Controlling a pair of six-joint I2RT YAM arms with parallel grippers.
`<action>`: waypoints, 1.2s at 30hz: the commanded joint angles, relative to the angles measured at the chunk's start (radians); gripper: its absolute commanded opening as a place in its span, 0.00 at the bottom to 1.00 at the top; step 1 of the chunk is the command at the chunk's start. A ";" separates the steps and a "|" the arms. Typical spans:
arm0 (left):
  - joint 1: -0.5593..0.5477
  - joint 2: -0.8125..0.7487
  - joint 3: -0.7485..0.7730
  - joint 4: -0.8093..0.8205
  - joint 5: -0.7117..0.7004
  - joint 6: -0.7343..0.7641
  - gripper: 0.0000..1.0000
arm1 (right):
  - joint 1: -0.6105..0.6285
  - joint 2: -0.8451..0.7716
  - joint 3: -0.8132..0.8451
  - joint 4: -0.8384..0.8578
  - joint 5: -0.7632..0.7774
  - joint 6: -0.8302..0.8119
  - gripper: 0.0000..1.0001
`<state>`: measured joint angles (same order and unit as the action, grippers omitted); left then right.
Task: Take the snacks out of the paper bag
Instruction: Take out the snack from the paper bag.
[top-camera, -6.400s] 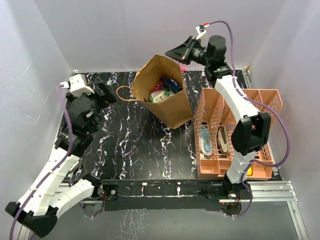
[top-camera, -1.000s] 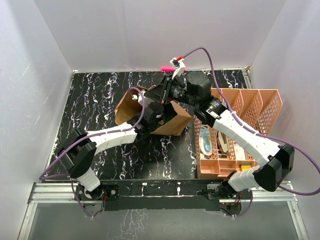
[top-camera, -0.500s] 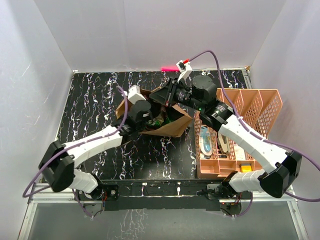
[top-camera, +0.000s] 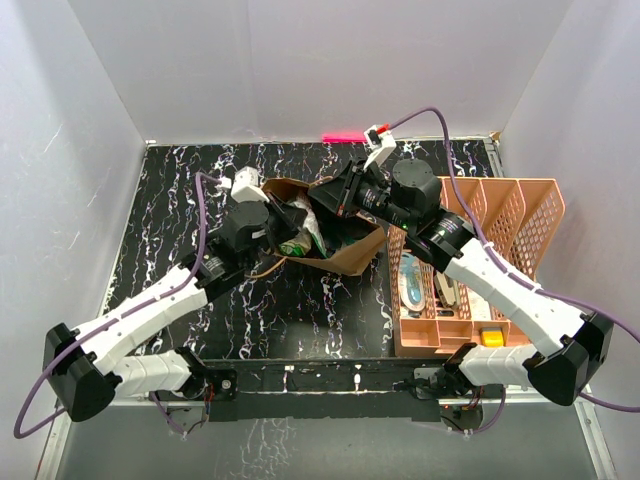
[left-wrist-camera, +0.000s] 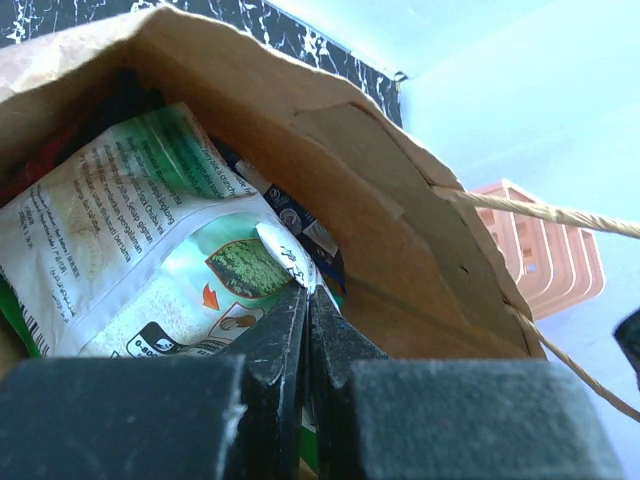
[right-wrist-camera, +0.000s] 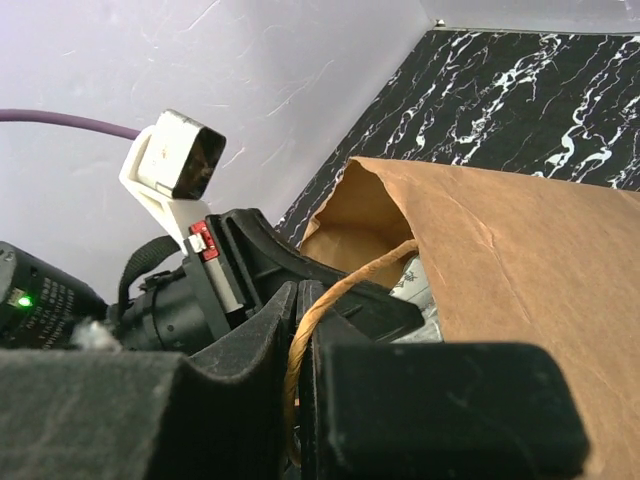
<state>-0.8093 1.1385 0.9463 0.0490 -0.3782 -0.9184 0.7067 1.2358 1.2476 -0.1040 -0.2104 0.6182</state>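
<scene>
The brown paper bag (top-camera: 352, 250) stands upright on the black marbled table, mouth facing up. My left gripper (left-wrist-camera: 305, 292) reaches into the mouth and is shut on the corner of a green-white snack packet (left-wrist-camera: 140, 240). A dark blue packet (left-wrist-camera: 300, 222) lies behind it, and more snacks sit deeper inside, mostly hidden. From above, the green-white packet (top-camera: 304, 238) shows at the bag's mouth beside the left gripper (top-camera: 288, 224). My right gripper (right-wrist-camera: 305, 300) is shut on the bag's twine handle (right-wrist-camera: 345, 285), at the bag's upper edge (top-camera: 338, 196).
A salmon-pink perforated organiser (top-camera: 500, 215) with pale stationery stands right of the bag, under the right arm. White walls close the table at the back and sides. The twine handle (left-wrist-camera: 540, 212) held by my right gripper loops across the left wrist view.
The left gripper has shut on the green-white packet and drawn back to the left, bringing the packet to the bag's mouth. The right gripper still holds the handle.
</scene>
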 joint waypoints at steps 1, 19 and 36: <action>0.006 -0.057 0.145 -0.117 0.071 0.097 0.00 | 0.008 -0.040 -0.002 0.073 0.023 -0.024 0.08; 0.105 0.156 0.429 -0.352 0.229 -0.081 0.00 | 0.008 -0.063 -0.033 0.083 0.004 -0.017 0.08; 0.233 0.095 0.086 -0.125 0.497 -0.121 0.04 | 0.007 -0.079 -0.041 0.056 -0.055 -0.068 0.08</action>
<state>-0.5777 1.3025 1.0931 -0.1703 0.0399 -1.0565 0.7067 1.1942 1.1816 -0.1093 -0.1902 0.5983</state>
